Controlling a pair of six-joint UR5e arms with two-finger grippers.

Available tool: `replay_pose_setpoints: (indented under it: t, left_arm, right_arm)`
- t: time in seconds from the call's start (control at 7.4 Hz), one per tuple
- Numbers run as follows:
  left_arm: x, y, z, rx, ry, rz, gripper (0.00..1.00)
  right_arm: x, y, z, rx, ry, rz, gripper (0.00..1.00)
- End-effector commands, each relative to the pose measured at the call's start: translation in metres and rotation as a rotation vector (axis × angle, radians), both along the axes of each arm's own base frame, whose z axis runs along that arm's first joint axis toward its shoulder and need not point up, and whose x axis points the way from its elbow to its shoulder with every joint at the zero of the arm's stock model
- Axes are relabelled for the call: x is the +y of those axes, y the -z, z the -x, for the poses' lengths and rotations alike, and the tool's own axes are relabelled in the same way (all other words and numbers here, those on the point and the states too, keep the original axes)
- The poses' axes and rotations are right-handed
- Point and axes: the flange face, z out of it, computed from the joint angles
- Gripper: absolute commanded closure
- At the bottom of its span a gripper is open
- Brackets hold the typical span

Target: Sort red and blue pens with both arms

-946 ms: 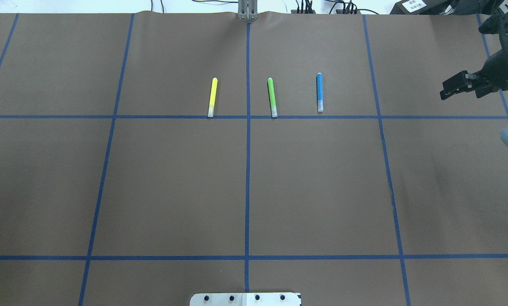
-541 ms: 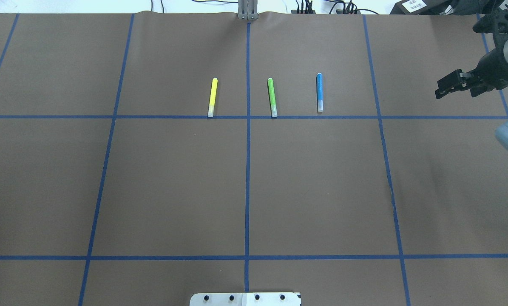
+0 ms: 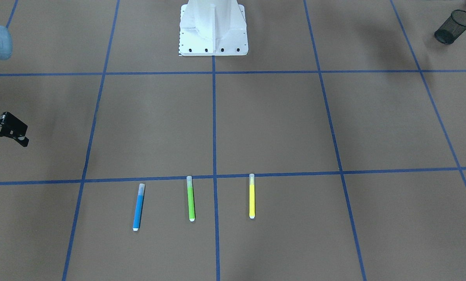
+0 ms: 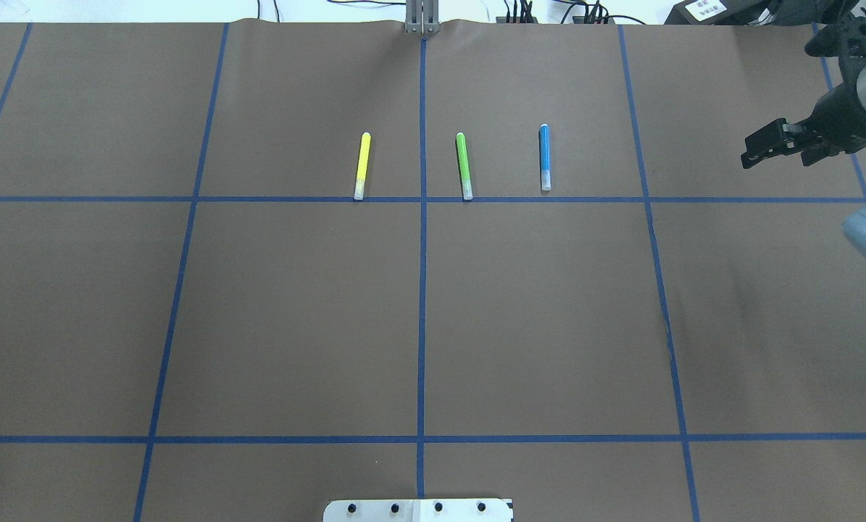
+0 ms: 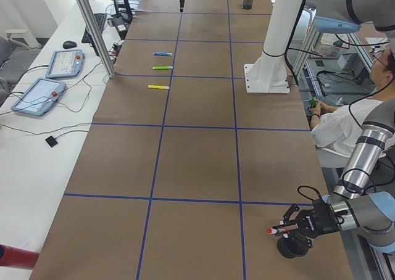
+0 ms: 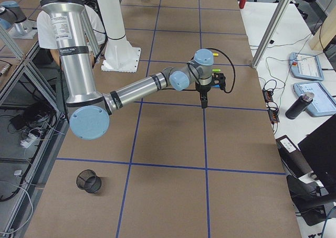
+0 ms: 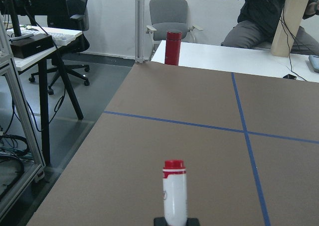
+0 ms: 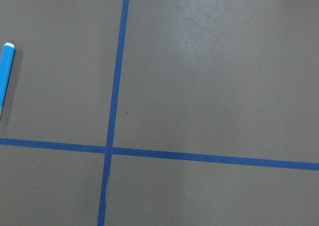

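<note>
Left pincer point(image 5: 284, 229) is clamped on the red pen point(image 7: 174, 196), held level just above and beside a black mesh cup point(image 5: 292, 247) at the desk point(image 4: 418, 319) edge on the robot's left. Blue pen point(image 4: 545, 156) lies flat on the desk, rightmost of a row with the green marker point(image 4: 464, 165) and yellow marker point(image 4: 361, 165) in the overhead view. Right pincer point(image 4: 766, 145) hovers well off to the blue pen's right, looks wide and holds nothing.

Place: passing for a robotics lab
Bench point(image 4: 295, 326): wearing brown paper point(image 4: 548, 326) gridded in blue tape point(image 4: 421, 290)
Side bench point(image 5: 37, 150): holding teach pendants point(image 5: 63, 63) and cables point(image 5: 80, 101)
Background: showing office chair point(image 7: 169, 14)
</note>
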Motion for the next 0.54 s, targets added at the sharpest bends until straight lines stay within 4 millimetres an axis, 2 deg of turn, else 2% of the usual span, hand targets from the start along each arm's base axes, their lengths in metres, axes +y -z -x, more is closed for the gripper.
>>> replay_pose_setpoints:
  t: [0.0,0.41]
  left_arm:
    - [0.009,-0.012,-0.007,-0.022,0.014,0.007,1.0]
    - [0.031,-0.025,-0.021,-0.032,0.017,0.038,1.0]
  right_arm:
    - [-0.001,-0.001,-0.001,0.001,-0.001,0.001,0.0]
    - [0.0,0.0,-0.001,0.0,-0.001,0.0,0.0]
